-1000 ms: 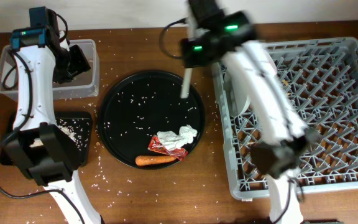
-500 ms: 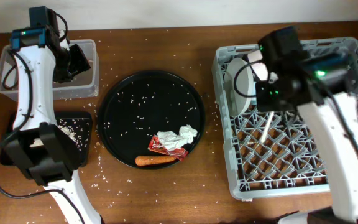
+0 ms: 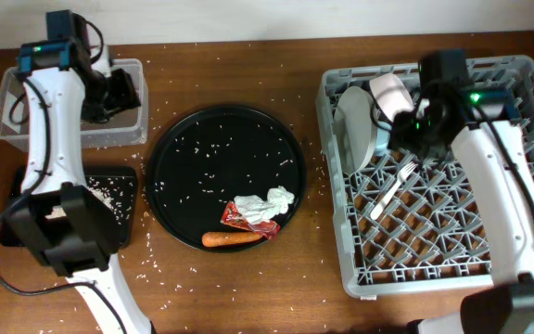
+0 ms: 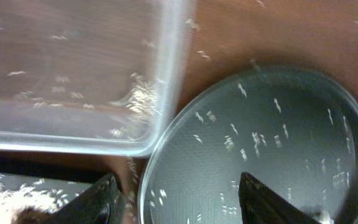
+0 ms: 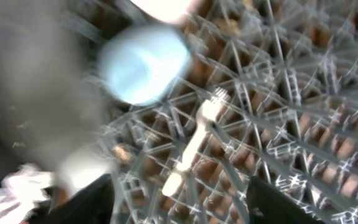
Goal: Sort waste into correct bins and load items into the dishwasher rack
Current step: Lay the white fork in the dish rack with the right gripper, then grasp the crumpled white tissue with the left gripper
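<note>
The white fork [image 3: 392, 189] lies loose on the grid of the grey dishwasher rack [image 3: 489, 250]. My right gripper [image 3: 415, 137] hovers just above it, open and empty. In the right wrist view the fork [image 5: 191, 147] rests between the pegs below the light-blue cup [image 5: 143, 63]. The grey-green plate [image 3: 352, 125] stands on edge in the rack. My left gripper [image 3: 119, 91] is open over the clear tub [image 3: 35, 130], with nothing between its fingers [image 4: 93, 203]. A carrot [image 3: 233, 238], red wrapper [image 3: 237, 215] and white napkin [image 3: 274, 200] lie on the round black tray [image 3: 193, 139].
The shallow black tray [image 3: 123, 181] holding beige scraps sits in front of the clear tub. Rice grains are scattered over the round tray and the wooden table. The rack fills the right side. My left arm's base stands at the front left.
My right arm swung from over the round tray to the rack with the fork, then opened; the fork now lies on the grid. The left gripper hardly moved.
</note>
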Motion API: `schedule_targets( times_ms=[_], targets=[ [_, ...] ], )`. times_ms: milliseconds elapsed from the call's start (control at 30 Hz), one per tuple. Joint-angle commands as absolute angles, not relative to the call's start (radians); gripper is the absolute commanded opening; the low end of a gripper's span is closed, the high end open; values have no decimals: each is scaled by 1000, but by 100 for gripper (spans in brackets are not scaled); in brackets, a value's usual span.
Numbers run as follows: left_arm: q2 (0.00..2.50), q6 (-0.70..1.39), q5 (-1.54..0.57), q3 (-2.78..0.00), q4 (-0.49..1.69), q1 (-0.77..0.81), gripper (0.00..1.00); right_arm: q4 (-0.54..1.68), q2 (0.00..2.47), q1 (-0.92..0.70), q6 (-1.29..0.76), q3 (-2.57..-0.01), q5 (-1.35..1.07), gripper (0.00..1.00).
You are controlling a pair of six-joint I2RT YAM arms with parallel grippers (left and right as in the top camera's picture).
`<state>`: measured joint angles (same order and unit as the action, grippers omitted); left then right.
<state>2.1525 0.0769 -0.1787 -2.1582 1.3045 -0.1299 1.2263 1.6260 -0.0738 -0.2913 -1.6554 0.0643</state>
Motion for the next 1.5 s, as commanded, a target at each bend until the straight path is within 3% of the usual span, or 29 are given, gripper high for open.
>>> schedule_targets(
  times_ms=[0, 33, 133, 300, 700, 733, 800, 833, 867, 1267, 1467],
  targets=[
    [2131, -234, -275, -2169, 1377, 14, 66, 1236, 1606, -139, -263, -1785, 57, 94],
    [2131, -258, -260, -2157, 1390, 67, 68, 1226, 1606, -139, -264, -1792, 56, 99],
    [2131, -229, -228, -2066, 1367, 268, 75, 1239, 1607, -129, -267, -1792, 57, 99],
    [2131, -152, -200, -1815, 1326, 458, 77, 1254, 1607, -129, -266, -1792, 56, 99],
    [2131, -162, -131, -1477, 1131, 486, 77, 1287, 1607, -130, -267, -1792, 56, 99],
    [2131, -162, -88, -1455, 1098, 486, 72, 1287, 1607, -130, -267, -1792, 56, 99],
    [2131, -162, -40, -1444, 1062, 486, 33, 1286, 1607, -130, -267, -1792, 56, 99],
    [2131, -162, -32, -1445, 1053, 486, 9, 1286, 1607, -130, -267, -1792, 56, 99],
    [2131, -162, -29, -1451, 1047, 486, 0, 1283, 1607, -130, -267, -1792, 56, 99],
    [2126, -142, -33, -1855, 1227, 416, 0, 1293, 1607, -130, -266, -1791, 56, 99],
    [2051, -17, -33, -2106, 1269, 176, 0, 1293, 1608, -130, -266, -1790, 56, 99]
  ],
)
